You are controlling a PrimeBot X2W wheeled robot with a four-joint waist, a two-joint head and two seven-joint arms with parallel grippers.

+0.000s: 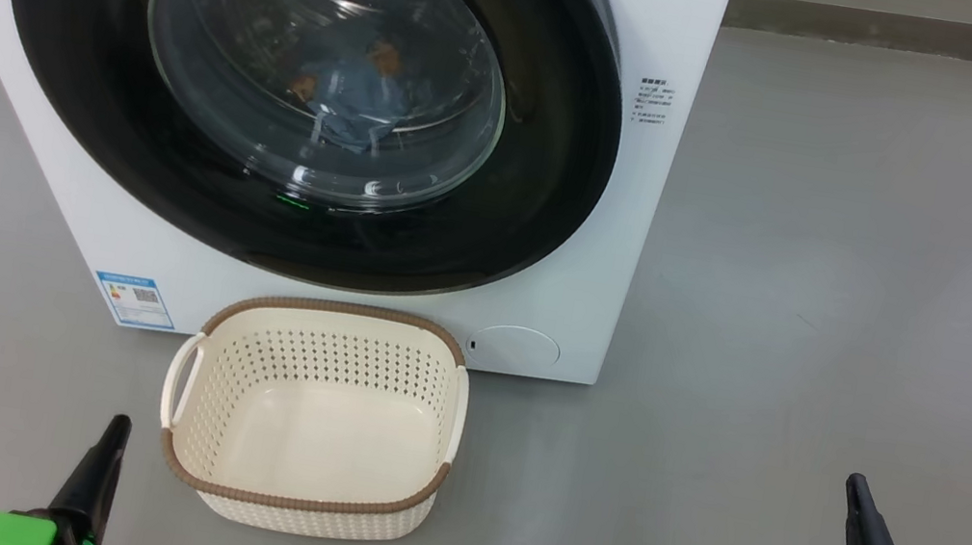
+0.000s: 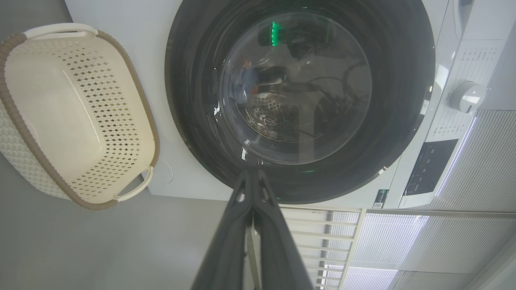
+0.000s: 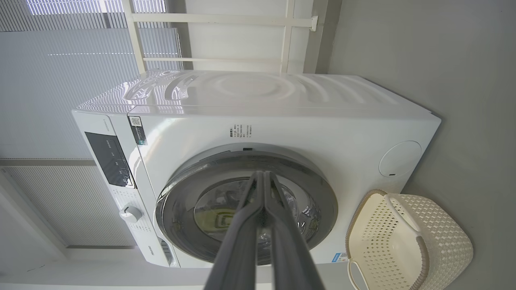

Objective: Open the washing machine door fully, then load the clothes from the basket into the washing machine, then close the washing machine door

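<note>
The washing machine (image 1: 638, 267) stands at the upper left of the head view, its glossy black washing machine door (image 1: 550, 175) shut against the white front. Through the door's glass bowl, the clothes (image 1: 358, 96), light blue with orange-brown figures, lie inside the drum. Just in front of the machine, at lower centre, the basket (image 1: 326, 359) sits empty on the grey floor (image 1: 830, 317). A blue label (image 1: 135, 300) marks the washer's lower corner, up and to the left of the basket. The left jaws, at the frame's lower left, and the right jaws, at lower right, are both closed on nothing. Their tips point up the frame, each well apart from basket and machine.
</note>
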